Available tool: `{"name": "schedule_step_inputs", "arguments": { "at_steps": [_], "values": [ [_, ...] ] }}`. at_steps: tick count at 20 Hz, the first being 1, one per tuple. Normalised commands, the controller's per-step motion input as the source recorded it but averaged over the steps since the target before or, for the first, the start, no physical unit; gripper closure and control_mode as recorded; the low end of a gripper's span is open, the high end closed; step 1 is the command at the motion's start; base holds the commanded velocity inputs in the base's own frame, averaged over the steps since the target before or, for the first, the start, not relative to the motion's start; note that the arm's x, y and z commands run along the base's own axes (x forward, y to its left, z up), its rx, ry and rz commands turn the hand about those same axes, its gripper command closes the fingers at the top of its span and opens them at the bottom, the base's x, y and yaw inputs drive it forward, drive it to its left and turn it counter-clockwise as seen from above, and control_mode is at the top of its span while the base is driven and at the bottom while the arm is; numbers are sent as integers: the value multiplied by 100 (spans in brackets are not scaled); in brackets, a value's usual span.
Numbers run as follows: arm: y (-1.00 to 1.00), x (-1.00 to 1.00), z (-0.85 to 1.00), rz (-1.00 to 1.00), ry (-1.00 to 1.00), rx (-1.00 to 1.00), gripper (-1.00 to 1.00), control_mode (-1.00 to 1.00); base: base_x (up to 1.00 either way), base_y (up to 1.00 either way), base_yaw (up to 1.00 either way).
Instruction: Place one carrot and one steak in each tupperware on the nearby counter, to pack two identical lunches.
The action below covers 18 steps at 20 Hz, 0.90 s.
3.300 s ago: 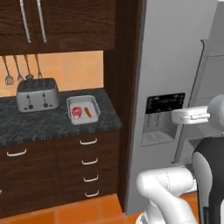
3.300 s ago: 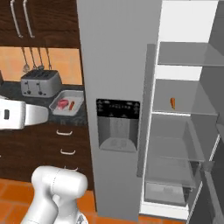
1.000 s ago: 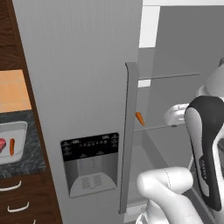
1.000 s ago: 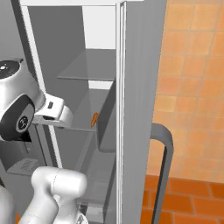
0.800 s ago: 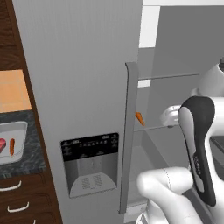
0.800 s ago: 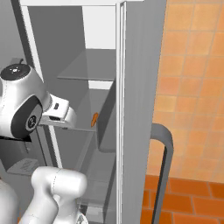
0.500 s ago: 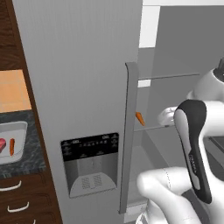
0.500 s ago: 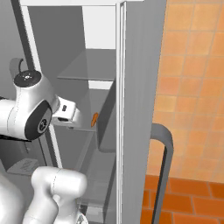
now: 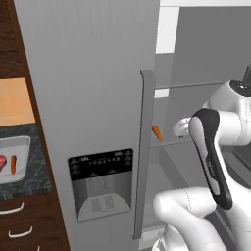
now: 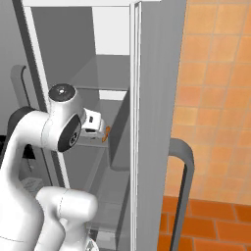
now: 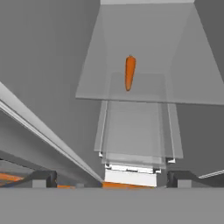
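A short orange carrot (image 11: 130, 72) lies on a glass shelf (image 11: 131, 94) inside the open fridge, also seen as the carrot (image 9: 156, 132) and the carrot (image 10: 105, 133). My gripper (image 11: 111, 178) is open and empty, a short way in front of it at shelf height, its fingertips (image 11: 43, 177) far apart. The hand (image 10: 92, 122) sits just in front of the carrot. Far left, a grey tupperware (image 9: 19, 142) on the black counter (image 9: 29, 184) holds a red steak (image 9: 2, 163) and another carrot (image 9: 13, 164).
The closed left fridge door with its dispenser (image 9: 100, 181) and tall handle (image 9: 143, 147) stands between the counter and the open compartment. The opened right door and its dark handle (image 10: 179, 191) flank the compartment. Lower shelves (image 11: 133, 131) sit below the carrot.
The view swung from the counter to the fridge some seconds ago. Over the last second the arm has stretched forward, bringing the hand closer to the carrot on the shelf; the jaws stayed open.
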Motion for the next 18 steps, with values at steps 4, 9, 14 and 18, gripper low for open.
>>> {"name": "schedule_step_inputs", "arguments": {
  "at_steps": [4,9,14,18],
  "values": [
    [0,71,-30,10,-1,0,-100,-100,0,0,0],
    [0,71,-36,8,0,0,-100,-100,0,0,0],
    [0,62,-46,4,1,0,-100,-100,0,0,0],
    [0,58,-36,1,1,0,-100,-100,0,0,0]
  ]
}}
